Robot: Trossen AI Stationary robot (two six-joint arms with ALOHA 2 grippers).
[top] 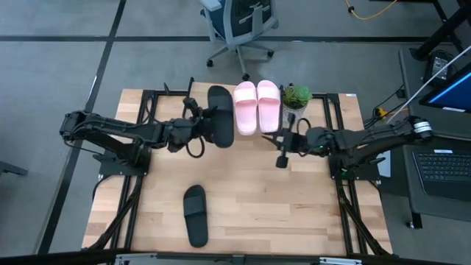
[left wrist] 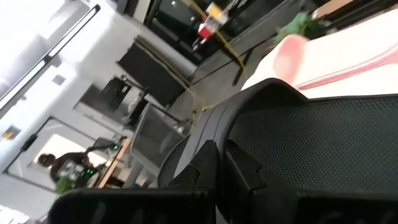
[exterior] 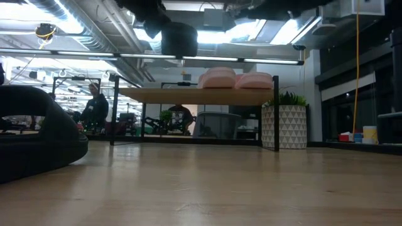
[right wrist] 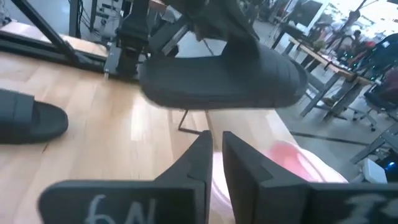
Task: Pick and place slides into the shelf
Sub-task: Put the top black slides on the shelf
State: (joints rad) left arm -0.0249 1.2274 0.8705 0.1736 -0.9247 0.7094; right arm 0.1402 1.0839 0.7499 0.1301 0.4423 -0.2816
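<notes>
Four slides in view. Two pale pink slides (top: 257,107) side by side on the shelf (top: 324,99), long axes running front to back, just left of the potted plant (top: 296,96) at the shelf's right end. One black slide (top: 220,116) held just left of the pink pair, at the shelf's left part, long axis roughly parallel to the pink ones, tilted slightly; raised above the shelf top in the low view. Left gripper (top: 193,126) at that slide's left edge, fingers clenched on it. Second black slide (top: 195,214) flat on the bench (top: 294,213), well in front of the shelf, long axis front to back, nearly parallel to the shelf pair.

Right gripper (top: 282,141) just in front of the shelf's right part, below the pink pair, fingers (right wrist: 244,171) nearly together with a narrow gap, grasping nothing. White handwritten marks on the right gripper's body, seemingly "6N" upside down; not clearly readable.
</notes>
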